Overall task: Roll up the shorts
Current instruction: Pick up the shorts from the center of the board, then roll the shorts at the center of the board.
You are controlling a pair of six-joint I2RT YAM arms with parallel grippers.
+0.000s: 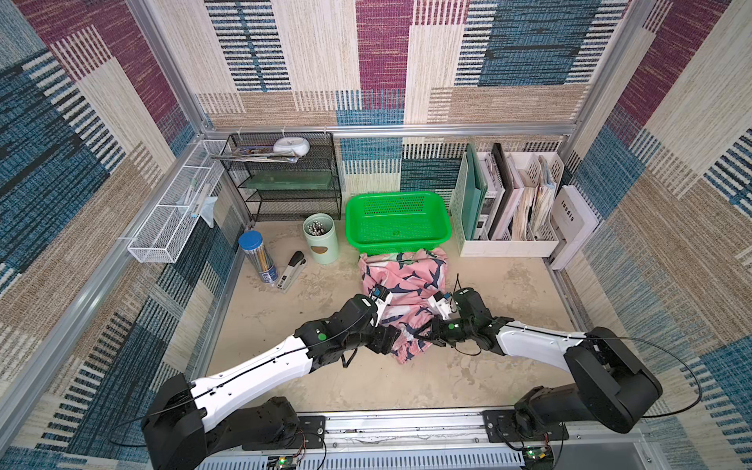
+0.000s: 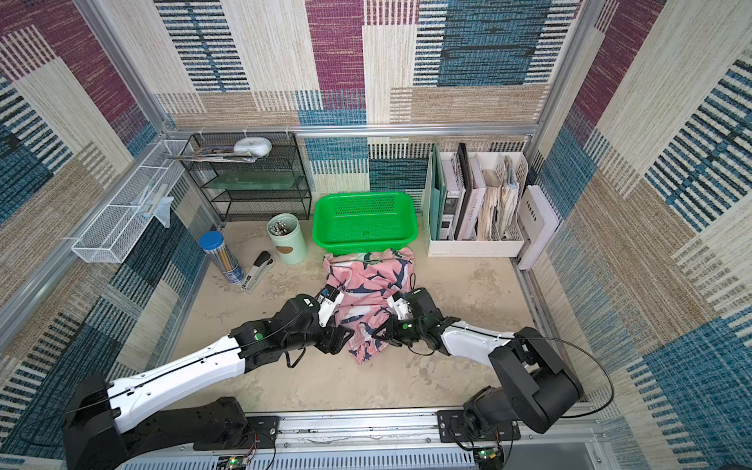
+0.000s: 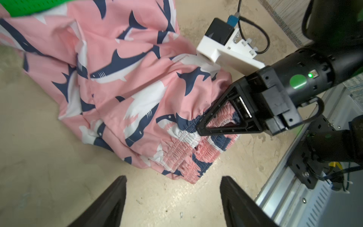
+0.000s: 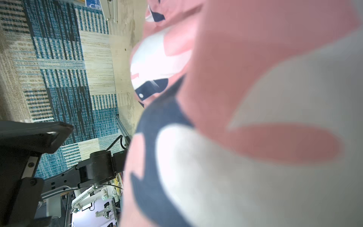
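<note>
The pink shark-print shorts (image 1: 403, 280) (image 2: 368, 280) lie crumpled on the table, just in front of the green basket, with the gathered waistband (image 3: 182, 137) at the near end. My right gripper (image 1: 424, 334) (image 2: 381, 336) (image 3: 199, 128) is shut on the waistband's right edge and holds it bunched a little off the table. In the right wrist view blurred fabric (image 4: 255, 98) fills most of the frame and hides those jaws. My left gripper (image 1: 391, 339) (image 2: 341, 338) (image 3: 172, 182) stands open at the waistband's left end. Only bare table lies between its fingers, with the fabric edge just beyond the tips.
Behind the shorts stands a green basket (image 1: 398, 244). A mint pen cup (image 1: 321, 244), a blue-lidded pencil jar (image 1: 258, 256) and a stapler (image 1: 291, 270) stand at back left, before a black mesh shelf (image 1: 285, 183). A white file organiser (image 1: 508, 244) is at back right. A metal rail (image 1: 407, 423) runs along the front.
</note>
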